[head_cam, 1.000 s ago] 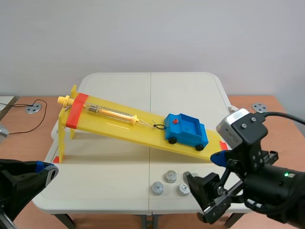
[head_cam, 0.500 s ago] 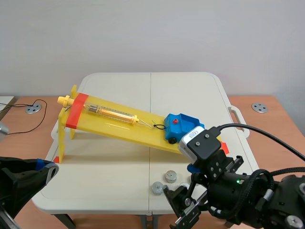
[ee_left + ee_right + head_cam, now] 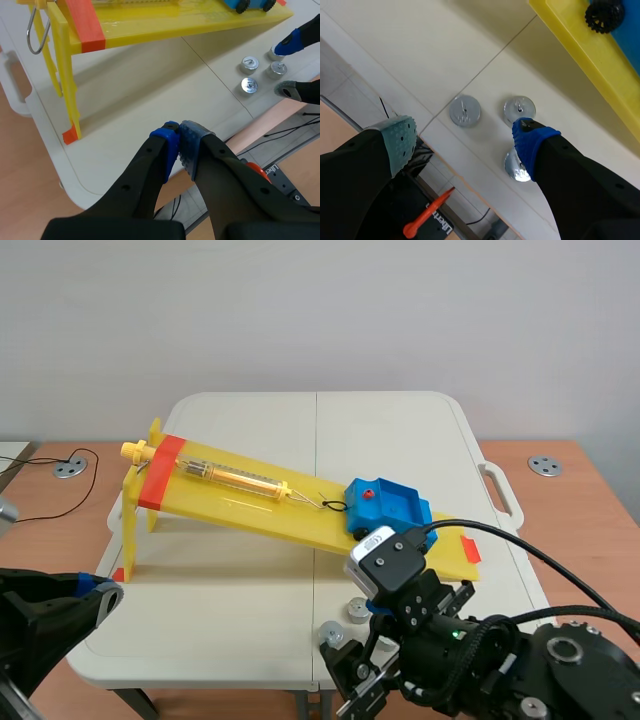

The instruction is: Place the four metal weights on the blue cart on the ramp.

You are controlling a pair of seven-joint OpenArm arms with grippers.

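The blue cart rests low on the yellow ramp, hooked to a spring scale. In the right wrist view my right gripper is open above the metal weights near the table's front edge. One weight lies between its fingers, a second sits just ahead of the blue pad, and a third is partly hidden behind that finger. The left wrist view shows three weights clearly. My left gripper is shut on nothing, off the table's front left corner.
The ramp stands on thin yellow legs at its high end. The table's front edge runs just under my right gripper, with floor and cables below. A wheel of the cart shows above the ramp's lip.
My right arm has swung left along the table's front and now hangs over the weights, hiding some of them in the scene view. The left arm has not moved.
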